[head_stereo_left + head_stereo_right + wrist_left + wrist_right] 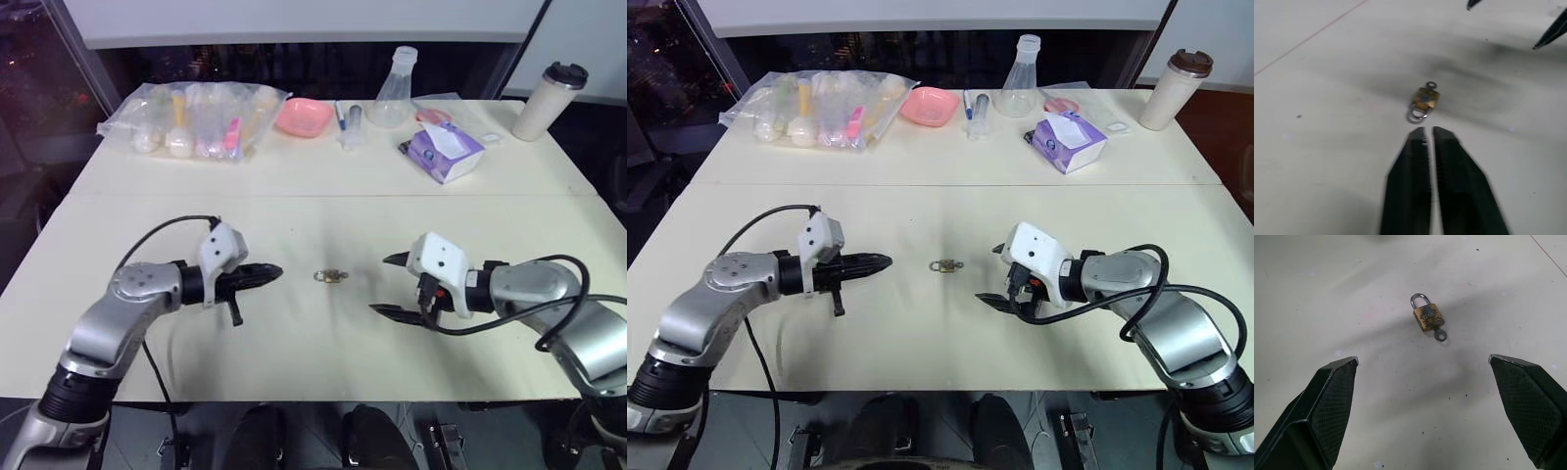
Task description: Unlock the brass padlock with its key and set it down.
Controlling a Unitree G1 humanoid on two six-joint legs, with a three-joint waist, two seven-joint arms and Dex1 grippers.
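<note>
grippers point(257, 275) point(396, 286) flank brass padlock point(331, 277), pointing inward.

The words on the brass padlock point(1428, 316) are too small to read. Things inside the plastic bag point(196, 119) look blurry.

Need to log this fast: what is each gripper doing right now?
Left gripper: nearly closed, holding nothing, just short of the brass padlock.
Right gripper: wide open, holding nothing.
</note>
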